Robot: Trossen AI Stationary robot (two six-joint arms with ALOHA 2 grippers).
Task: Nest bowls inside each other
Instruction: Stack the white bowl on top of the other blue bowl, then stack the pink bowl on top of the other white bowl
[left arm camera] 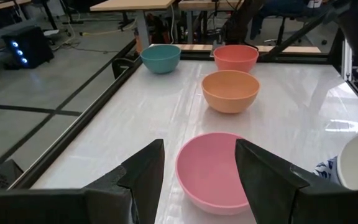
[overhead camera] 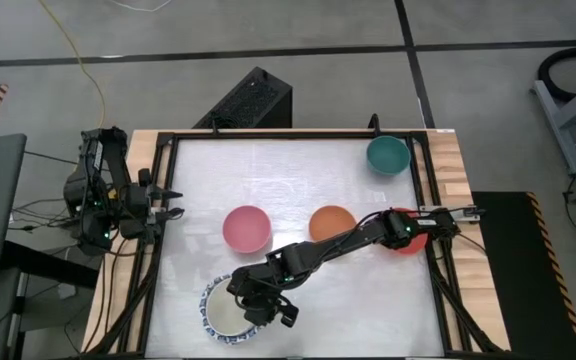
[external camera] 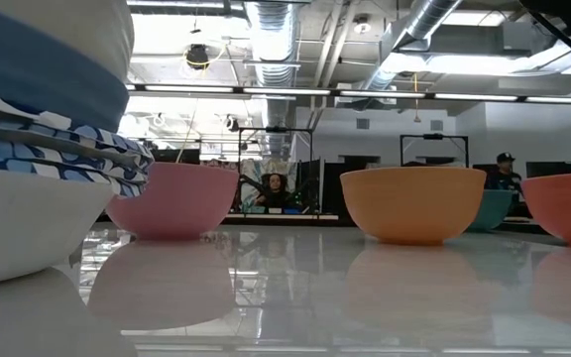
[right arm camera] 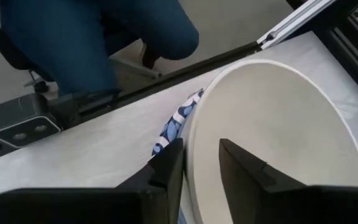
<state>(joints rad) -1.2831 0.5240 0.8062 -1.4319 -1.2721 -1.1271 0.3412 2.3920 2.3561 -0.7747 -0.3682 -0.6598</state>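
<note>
A stack of nested bowls [overhead camera: 224, 314] stands near the table's near edge, left of centre. Its lower bowls have blue-patterned rims [right arm camera: 171, 124] and a cream bowl [right arm camera: 272, 130] sits on top. My right gripper [right arm camera: 201, 149] is open over the stack's right side, one finger inside the cream bowl and one outside. Single bowls rest on their bases: pink [overhead camera: 246, 228], orange [overhead camera: 332, 223], teal [overhead camera: 388, 155] and red [overhead camera: 412, 240], the red one partly under the right arm. My left gripper [left arm camera: 197, 177] waits open at the table's left edge, facing the pink bowl [left arm camera: 215, 169]. My right gripper stands astride the cream bowl's rim [right arm camera: 191, 163], slanting down from the table's right. A gap shows between the rim and the inner finger [right arm camera: 241, 167]. Whether the outer finger [right arm camera: 168, 167] touches the rim, I cannot tell. The bowl sits nested in the stack.
A black frame [overhead camera: 428, 200] runs around the white table top. Bare table lies between the stack and the pink and orange bowls. In the low view the stack [external camera: 38, 149] fills the left side. A camera [right arm camera: 20, 124] and a seated person's legs show beyond the near edge.
</note>
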